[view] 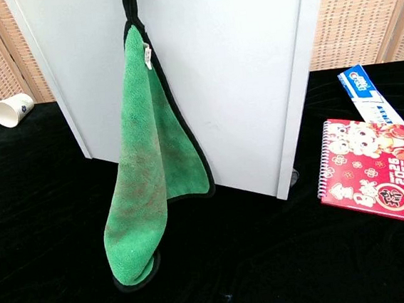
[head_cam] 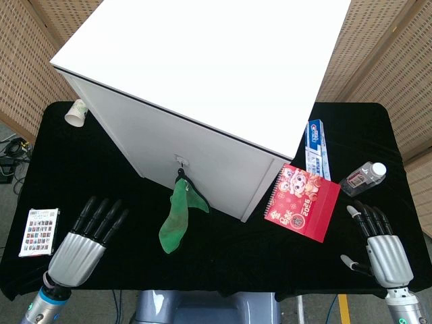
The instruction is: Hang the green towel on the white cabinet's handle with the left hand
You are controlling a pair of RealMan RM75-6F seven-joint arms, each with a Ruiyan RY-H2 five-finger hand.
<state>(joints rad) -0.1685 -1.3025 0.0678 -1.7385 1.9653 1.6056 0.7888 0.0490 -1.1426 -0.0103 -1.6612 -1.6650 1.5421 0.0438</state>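
The green towel [head_cam: 177, 217] [view: 150, 171] hangs by its black loop from the handle [head_cam: 180, 163] on the front of the white cabinet [head_cam: 196, 74] [view: 237, 69]. Its lower end reaches the black table. My left hand [head_cam: 84, 239] is low at the left, well clear of the towel, fingers spread and holding nothing. At the lower right, my right hand [head_cam: 381, 246] rests open with nothing in it. The chest view shows no more than a dark sliver at its top left edge.
A paper cup [head_cam: 76, 113] [view: 12, 109] lies at the back left. A card box [head_cam: 39, 231] sits at the left edge. Right of the cabinet are a red calendar [head_cam: 302, 201] [view: 376, 174], a toothpaste box [head_cam: 318, 148] [view: 368, 96] and a water bottle [head_cam: 363, 177].
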